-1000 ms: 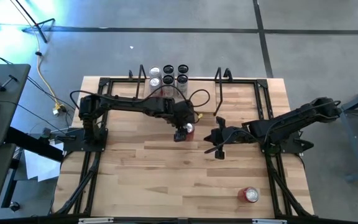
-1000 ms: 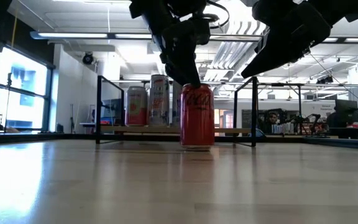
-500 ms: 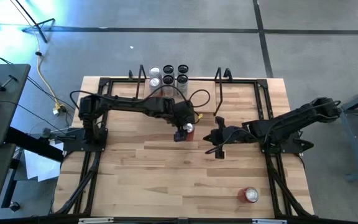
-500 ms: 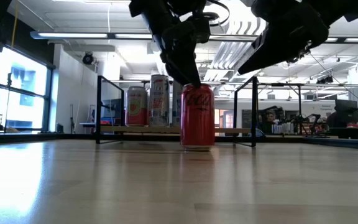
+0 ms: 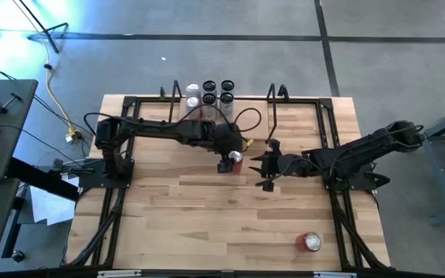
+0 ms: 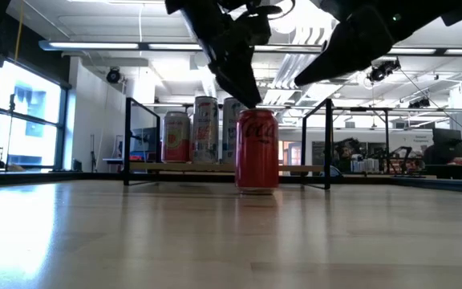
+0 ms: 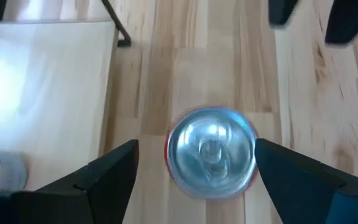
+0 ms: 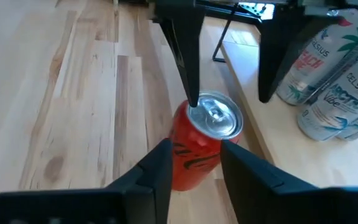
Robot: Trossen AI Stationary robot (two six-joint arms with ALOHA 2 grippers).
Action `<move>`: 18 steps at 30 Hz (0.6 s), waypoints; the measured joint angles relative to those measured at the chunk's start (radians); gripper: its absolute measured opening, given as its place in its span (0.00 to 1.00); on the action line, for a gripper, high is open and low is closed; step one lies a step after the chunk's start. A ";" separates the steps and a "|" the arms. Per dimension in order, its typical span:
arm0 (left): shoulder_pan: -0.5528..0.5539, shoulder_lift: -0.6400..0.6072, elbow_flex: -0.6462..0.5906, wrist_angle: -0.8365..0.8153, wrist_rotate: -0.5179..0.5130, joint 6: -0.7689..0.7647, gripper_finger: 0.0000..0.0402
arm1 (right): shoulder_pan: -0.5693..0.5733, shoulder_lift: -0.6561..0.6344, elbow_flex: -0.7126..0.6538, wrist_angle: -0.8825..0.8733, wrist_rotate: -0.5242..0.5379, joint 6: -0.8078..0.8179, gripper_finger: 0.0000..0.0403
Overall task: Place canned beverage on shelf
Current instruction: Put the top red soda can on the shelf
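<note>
A red can stands upright on the tabletop in front of the shelf. It also shows in the low view. My left gripper is open and points down over the can's silver top, one finger on each side of it. My right gripper is open to the can's right, higher than the can in the low view. Its fingers frame the can in the right wrist view without touching it. My left gripper points down from above, and one fingertip stands right at the rim of the can's top. I cannot tell whether it touches. The can stands on its base on the table.
Several tall cans stand on the shelf plank between its black rod uprights. A second red can stands near the table's front right corner. Black frame rails run along the table's left and right sides.
My right gripper has risen a little and begun to open. The can stays upright on the table.
</note>
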State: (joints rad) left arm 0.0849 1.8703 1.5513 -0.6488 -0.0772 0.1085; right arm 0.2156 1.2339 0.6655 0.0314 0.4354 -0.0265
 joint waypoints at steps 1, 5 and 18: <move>-0.001 -0.006 -0.001 -0.012 -0.002 -0.001 0.77 | -0.003 0.000 0.000 0.003 -0.001 0.001 0.30; -0.016 -0.052 -0.002 -0.035 -0.006 -0.002 0.77 | -0.007 0.000 0.001 0.011 -0.004 0.001 0.32; -0.137 -0.394 -0.556 0.479 -0.109 -0.083 0.77 | -0.012 0.002 0.002 0.003 -0.050 -0.033 0.32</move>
State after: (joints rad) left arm -0.0518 1.4764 0.9949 -0.1697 -0.1861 0.0257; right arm 0.2032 1.2354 0.6670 0.0345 0.3849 -0.0591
